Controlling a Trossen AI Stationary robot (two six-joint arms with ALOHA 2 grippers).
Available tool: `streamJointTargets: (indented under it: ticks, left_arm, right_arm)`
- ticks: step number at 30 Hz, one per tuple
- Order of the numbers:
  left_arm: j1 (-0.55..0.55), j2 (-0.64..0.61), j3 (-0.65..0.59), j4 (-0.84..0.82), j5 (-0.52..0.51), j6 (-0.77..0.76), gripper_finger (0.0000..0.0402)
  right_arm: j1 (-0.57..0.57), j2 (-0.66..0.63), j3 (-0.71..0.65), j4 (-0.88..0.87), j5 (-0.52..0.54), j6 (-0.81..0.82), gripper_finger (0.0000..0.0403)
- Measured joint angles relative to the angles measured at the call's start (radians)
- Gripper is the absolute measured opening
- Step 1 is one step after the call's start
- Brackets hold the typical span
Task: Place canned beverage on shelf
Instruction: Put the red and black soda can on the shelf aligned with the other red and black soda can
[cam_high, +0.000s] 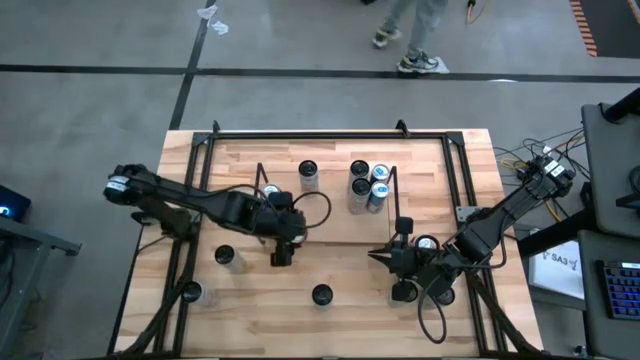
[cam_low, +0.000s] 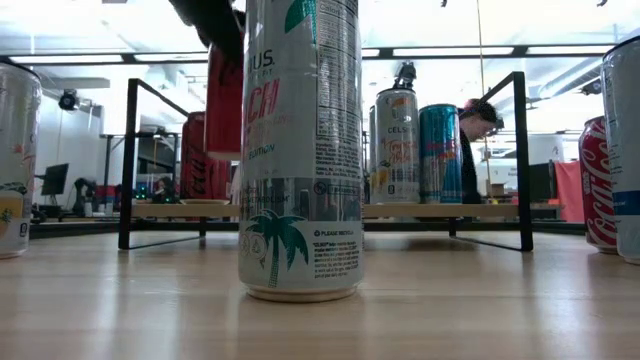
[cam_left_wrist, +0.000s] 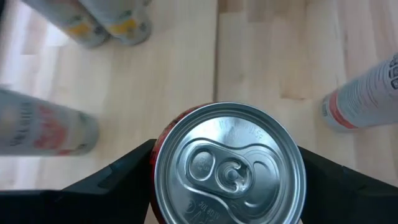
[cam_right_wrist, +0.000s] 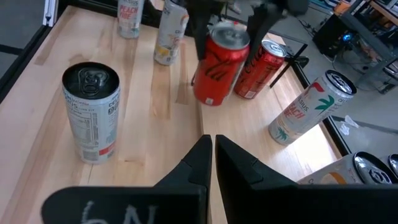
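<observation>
My left gripper (cam_high: 282, 245) is shut on a red can (cam_left_wrist: 229, 165) with a silver top, just in front of the shelf. The shelf (cam_low: 450, 211), a low rack with black wire end frames (cam_high: 396, 195) and a wood base, stands at the table's far middle. Several cans (cam_high: 366, 183) stand on it, and a second red can (cam_right_wrist: 258, 71) stands at its left end. The held can also shows in the right wrist view (cam_right_wrist: 216, 68) and the low view (cam_low: 226, 100). My right gripper (cam_right_wrist: 212, 146) is shut and empty at the table's right (cam_high: 385, 257). My left gripper pinches the red can's upper wall (cam_left_wrist: 160, 135), just below the rim, between its two fingers, one on each side. The fingers (cam_right_wrist: 200, 34) come from above, pointing down. The can hangs upright, and the low view shows its bottom clear of the table.
A white palm-tree can (cam_low: 300, 150) stands at the near middle (cam_high: 321, 295). Two cans (cam_high: 228, 258) stand near left. Cans (cam_high: 427, 245) crowd around my right gripper, among them a silver one (cam_right_wrist: 92, 112). A black tubular frame (cam_high: 330, 133) rings the table. A person (cam_high: 412, 35) walks beyond the far edge.
</observation>
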Motion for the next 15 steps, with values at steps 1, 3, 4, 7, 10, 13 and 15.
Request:
streamJointTargets:
  ticks: [1, 3, 4, 7, 10, 13, 15]
  left_arm:
    - [0.005, 0.0, -0.017, 0.016, 0.008, 0.008, 0.0285]
    - [0.009, 0.0, -0.042, 0.046, 0.009, 0.013, 0.0285]
    - [0.01, -0.001, -0.053, 0.061, 0.01, 0.016, 0.0285]
    - [0.014, -0.005, -0.085, 0.089, 0.008, 0.016, 0.0285]
    - [0.023, -0.005, -0.114, 0.131, 0.01, 0.014, 0.0285]
    - [0.043, -0.006, -0.139, 0.173, 0.009, -0.011, 0.0285]
    - [0.055, -0.006, -0.15, 0.181, 0.008, -0.027, 0.0285]
  right_arm:
    - [0.0, 0.0, 0.0, 0.0, 0.0, 0.0, 0.0013]
    - [0.0, 0.0, 0.0, 0.0, 0.0, 0.0, 0.0013]
    - [0.0, 0.0, 0.0, 0.0, 0.0, 0.0, 0.0013]
    - [0.0, 0.0, 0.0, 0.0, 0.0, 0.0, 0.0013]
    - [0.0, 0.0, 0.0, 0.0, 0.0, 0.0, 0.0013]
    - [0.0, 0.0, 0.0, 0.0, 0.0, 0.0, 0.0013]
    - [0.0, 0.0, 0.0, 0.0, 0.0, 0.007, 0.0013]
